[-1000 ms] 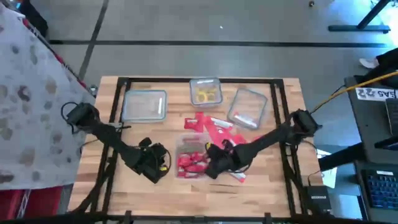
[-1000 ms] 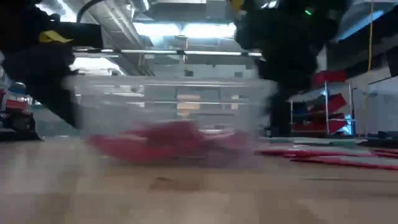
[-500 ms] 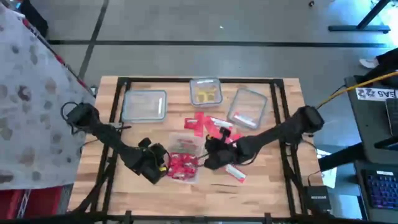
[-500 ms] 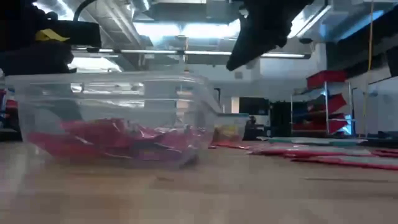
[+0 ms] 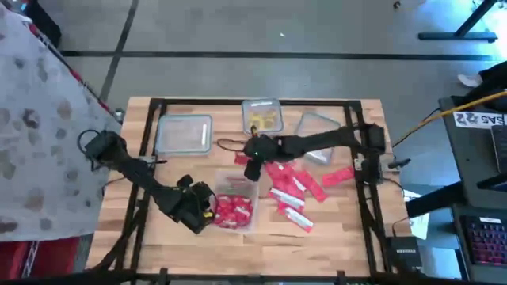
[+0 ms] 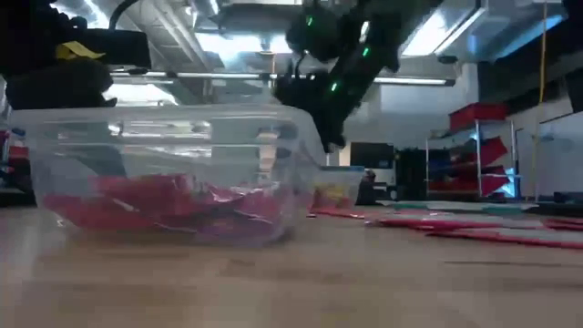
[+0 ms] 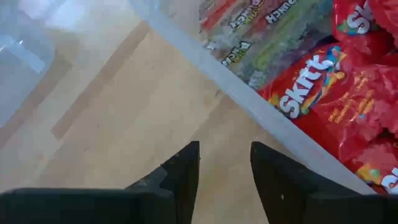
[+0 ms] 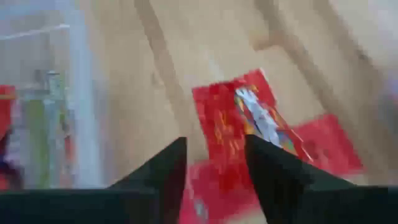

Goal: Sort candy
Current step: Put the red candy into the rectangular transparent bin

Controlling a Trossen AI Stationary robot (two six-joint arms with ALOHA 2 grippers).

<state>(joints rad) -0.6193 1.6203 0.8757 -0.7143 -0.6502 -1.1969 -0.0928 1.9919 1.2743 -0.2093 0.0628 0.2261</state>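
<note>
A clear tub (image 5: 234, 204) near the table's front holds several red candy packets (image 7: 336, 93); it also shows in the low view (image 6: 164, 173). My left gripper (image 5: 202, 207) is open and empty over bare wood just left of the tub's wall (image 7: 261, 118). My right gripper (image 5: 252, 164) is open and empty above the table's middle, just beyond the tub's far edge. A loose red packet (image 8: 249, 121) lies flat on the wood ahead of its fingers. More loose red packets (image 5: 289, 186) lie on the table to the right of the tub.
Three more clear tubs stand along the far edge: one at the left (image 5: 184, 133), one with yellow pieces (image 5: 263, 116), one at the right (image 5: 318, 134). Red packets reach toward the right rail (image 5: 338, 176) and the front (image 5: 295, 219). Bare wood lies at the front left.
My right gripper has gone from the front tub's right side toward the table's far edge and left, and now stands over the loose packets at the middle. The front tub has slid a little toward the table's left. My left arm has kept still.
</note>
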